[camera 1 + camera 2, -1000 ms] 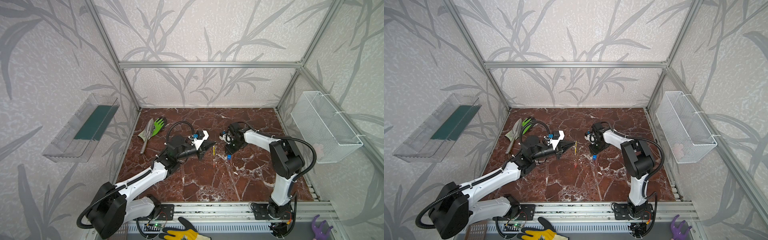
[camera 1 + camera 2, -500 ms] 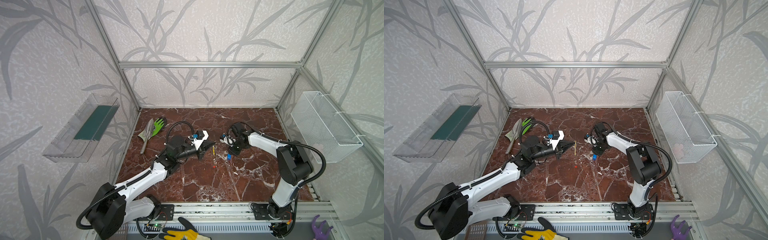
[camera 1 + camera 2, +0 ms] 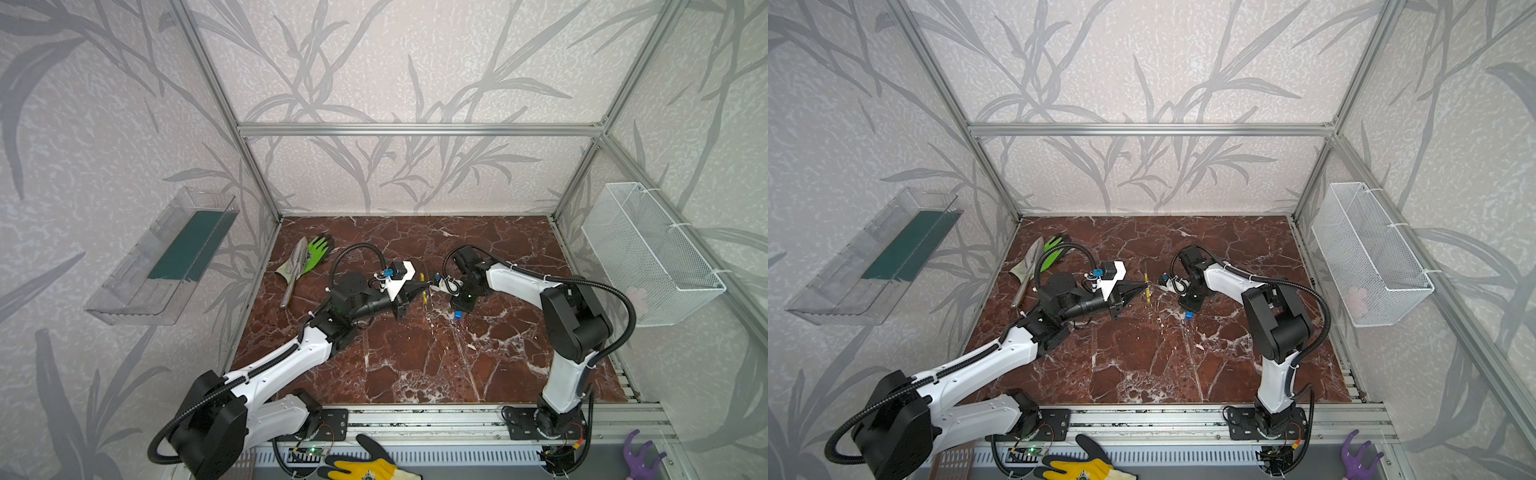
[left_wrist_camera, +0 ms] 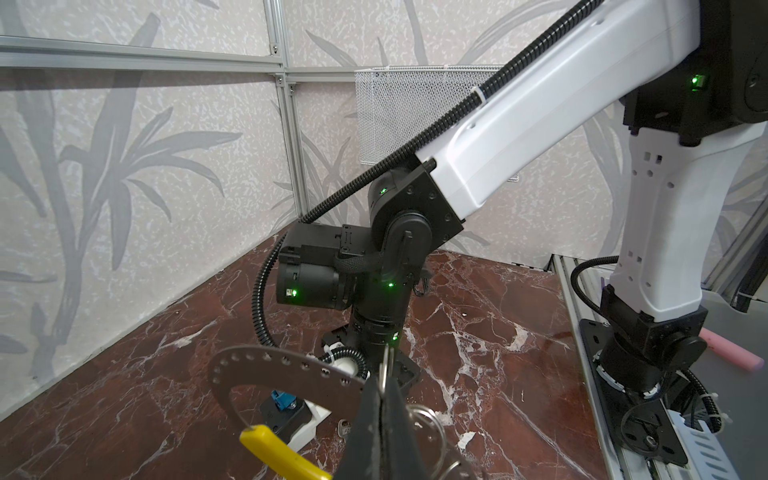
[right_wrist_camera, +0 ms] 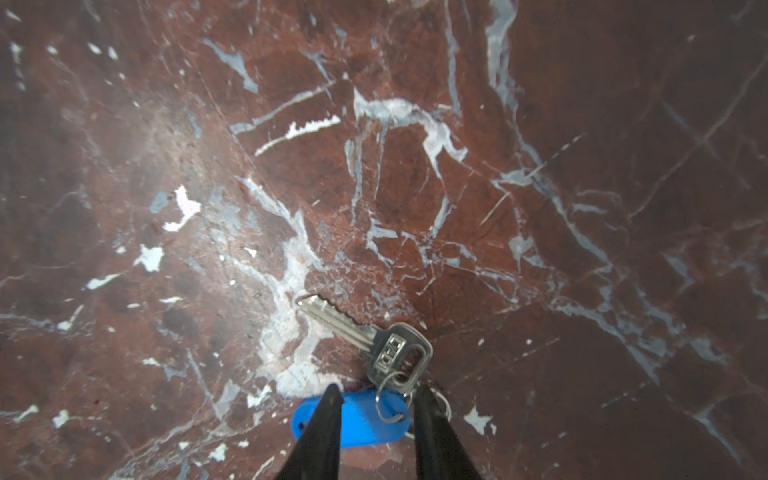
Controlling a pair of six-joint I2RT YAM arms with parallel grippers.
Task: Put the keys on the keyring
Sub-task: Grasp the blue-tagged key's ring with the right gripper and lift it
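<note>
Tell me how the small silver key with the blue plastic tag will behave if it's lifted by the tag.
Likely floppy: the silver key joins the blue plastic tag only through a thin wire split ring, so it should dangle and swing. Both look small, so probably light. The smooth tag may slip in the right pincer.

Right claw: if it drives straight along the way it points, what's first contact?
The blue key tag, lying on the marble tabletop right between the right claw tips. The gap above it is unclear.

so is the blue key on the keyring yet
Off: the blue key lies flat on the table, apart from the keyring in the left gripper.
</note>
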